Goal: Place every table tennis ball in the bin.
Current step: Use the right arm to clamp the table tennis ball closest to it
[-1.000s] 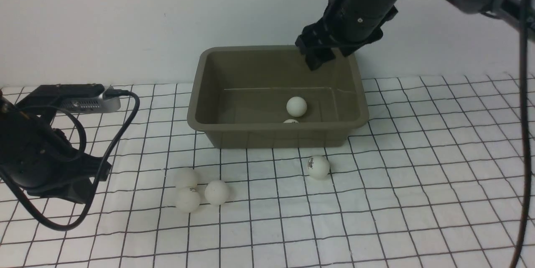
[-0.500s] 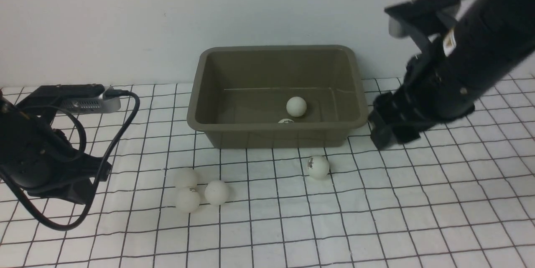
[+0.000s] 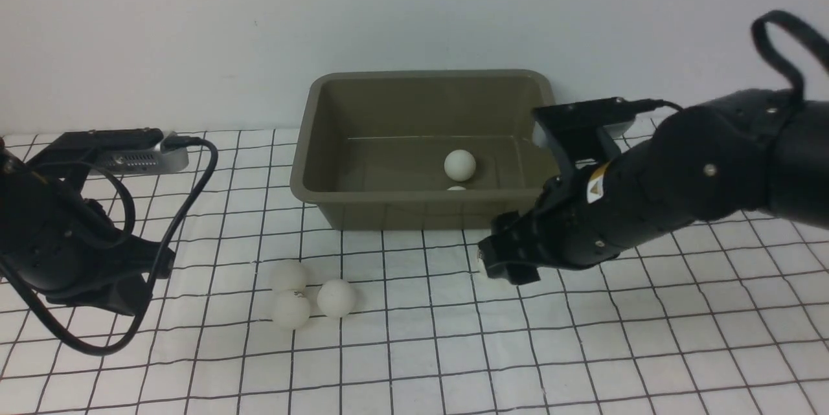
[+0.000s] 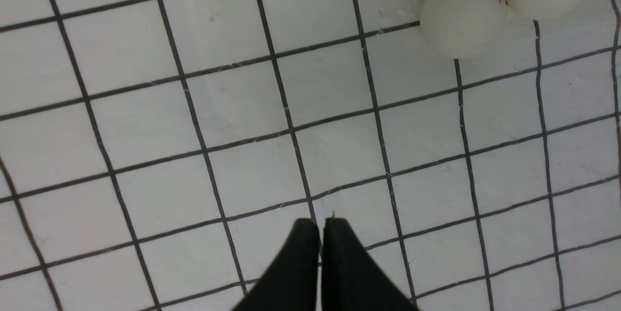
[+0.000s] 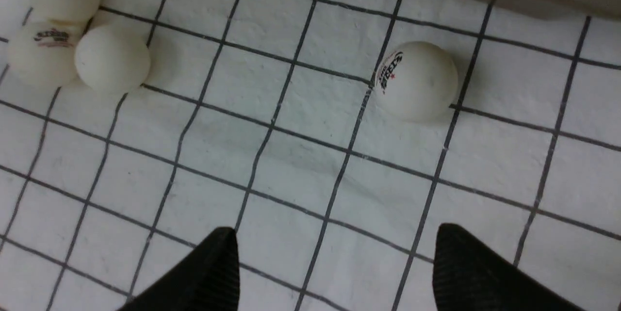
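The gridded cloth point(image 3: 647, 337) covers all the table that I can see. Over it my right arm point(image 3: 680, 188) comes in from the right side. It is low and almost level, and it reaches toward the middle, so its wrist passes in front of the near right corner of the bin point(image 3: 427, 208). My left arm point(image 3: 52, 240) sits folded at the left edge, low over the cloth and well apart from the bin.

The right gripper point(image 5: 337, 236) is spread wide and carries nothing; both black tips hang over bare cloth and touch no ball. The left gripper point(image 4: 320, 226) has its two fingers pressed together with nothing between them, and it points down at the cloth.

One ball point(image 3: 460, 164) rests on the floor of the bin. A second ball point(image 3: 456, 188) shows only its top over the near wall; I think it lies against that wall, but I cannot be sure.

The lone ball point(image 5: 417, 81), with a printed logo, lies on the cloth just in front of the bin. It is ahead of the open right fingers, not between them. In the front view the right gripper hides nearly all of it. The three balls point(image 3: 336, 298) lie in a tight cluster on the cloth between the two arms, nearer to the left gripper.
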